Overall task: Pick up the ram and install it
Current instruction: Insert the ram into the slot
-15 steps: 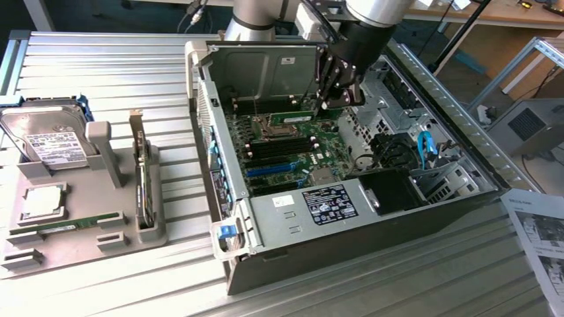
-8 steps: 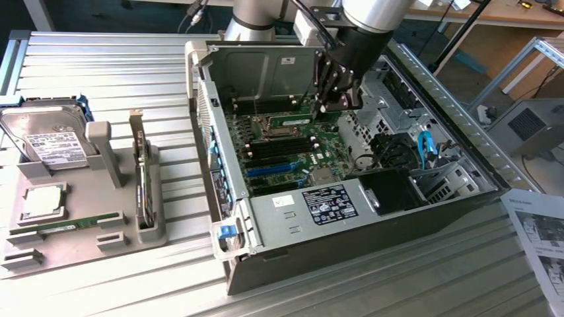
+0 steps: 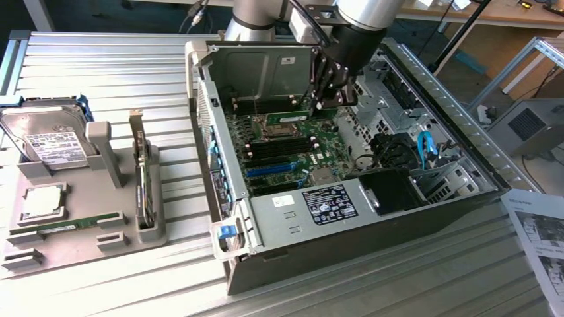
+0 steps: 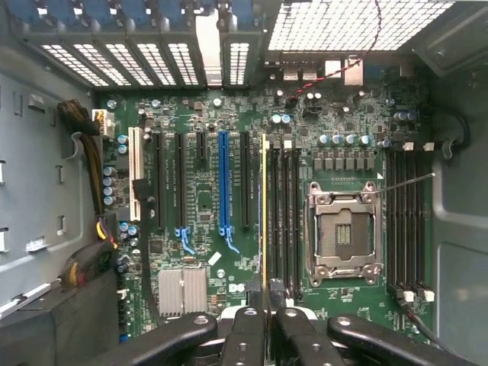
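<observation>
My gripper (image 3: 329, 99) is down inside the open computer case (image 3: 291, 218), over the motherboard (image 3: 291, 148). It is shut on the ram (image 3: 286, 117), a thin green stick that juts out from the fingers. In the wrist view the ram (image 4: 264, 206) shows edge-on as a narrow yellow-green line between the fingertips of the gripper (image 4: 265, 311). It lies along the black memory slots (image 4: 284, 221) just beside the empty processor socket (image 4: 343, 232). I cannot tell whether it touches a slot.
On the grey holder tray (image 3: 123, 241) at the exterior view's left stand a hard drive (image 3: 44, 142), an upright expansion card (image 3: 141, 172), a square silver processor chip (image 3: 42, 201) and another flat green stick (image 3: 75, 224). The case walls and drive cage (image 3: 397, 105) close in around the gripper.
</observation>
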